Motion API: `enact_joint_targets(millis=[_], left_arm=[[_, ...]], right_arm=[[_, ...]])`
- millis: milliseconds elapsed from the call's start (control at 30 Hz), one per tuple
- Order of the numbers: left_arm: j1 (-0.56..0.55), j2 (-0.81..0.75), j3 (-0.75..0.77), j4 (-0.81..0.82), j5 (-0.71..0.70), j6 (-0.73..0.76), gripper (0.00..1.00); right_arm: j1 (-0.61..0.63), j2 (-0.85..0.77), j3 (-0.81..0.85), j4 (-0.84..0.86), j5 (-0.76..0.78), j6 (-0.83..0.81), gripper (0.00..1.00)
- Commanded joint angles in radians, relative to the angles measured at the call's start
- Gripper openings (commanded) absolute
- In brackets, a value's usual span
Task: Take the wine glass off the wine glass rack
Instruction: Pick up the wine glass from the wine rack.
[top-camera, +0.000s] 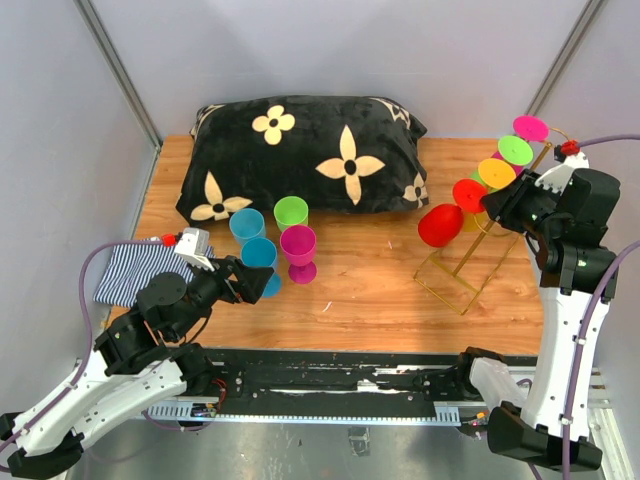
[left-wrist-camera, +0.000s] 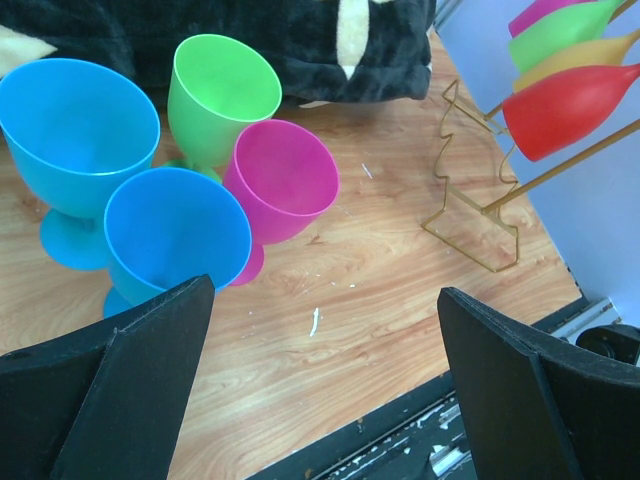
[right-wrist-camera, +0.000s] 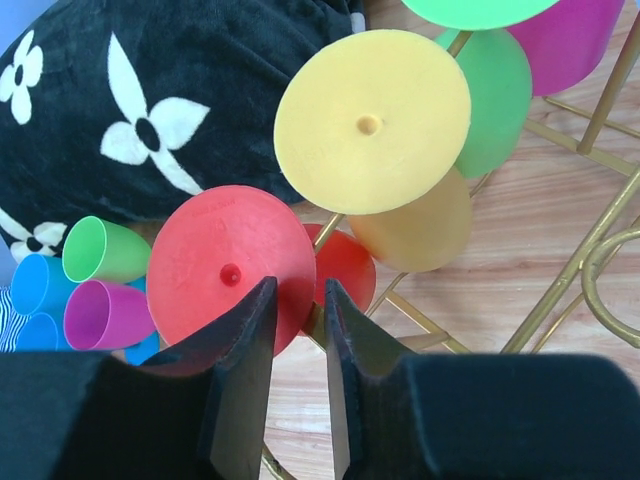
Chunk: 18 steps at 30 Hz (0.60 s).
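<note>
The gold wire wine glass rack stands at the right of the table and holds several glasses hanging on its slanted rails. The red wine glass is lowest, then yellow, green and magenta. My right gripper is beside the red glass's foot. In the right wrist view its fingers stand a narrow gap apart in front of the right edge of the red foot, with a rack rail behind; nothing is clamped. My left gripper is wide open and empty.
Two blue glasses, a green one and a magenta one stand upright at centre-left, right by my left gripper. A black flowered pillow lies along the back. A striped cloth lies at the left edge.
</note>
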Motion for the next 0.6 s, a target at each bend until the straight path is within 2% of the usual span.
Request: enact_joint_targets(millis=[0,300,400,567], left_arm=[[-0.007,-0.012,-0.005,0.012,-0.011,-0.009,1.00],[-0.007,-0.013,-0.007,0.011,-0.014,-0.011,1.00],[-0.007,-0.014,-0.006,0.010,-0.015,-0.011,1.00],[-0.007,-0.017,-0.005,0.008,-0.019,-0.005,1.00]], right_arm=[[-0.011,-0.008,-0.017,0.000,0.021,0.020,0.29],[-0.013,-0.001,-0.033,0.027,-0.017,0.097,0.35],[-0.014,0.003,-0.037,0.035,-0.035,0.129,0.40],[-0.021,0.009,-0.047,0.041,-0.058,0.159,0.39]])
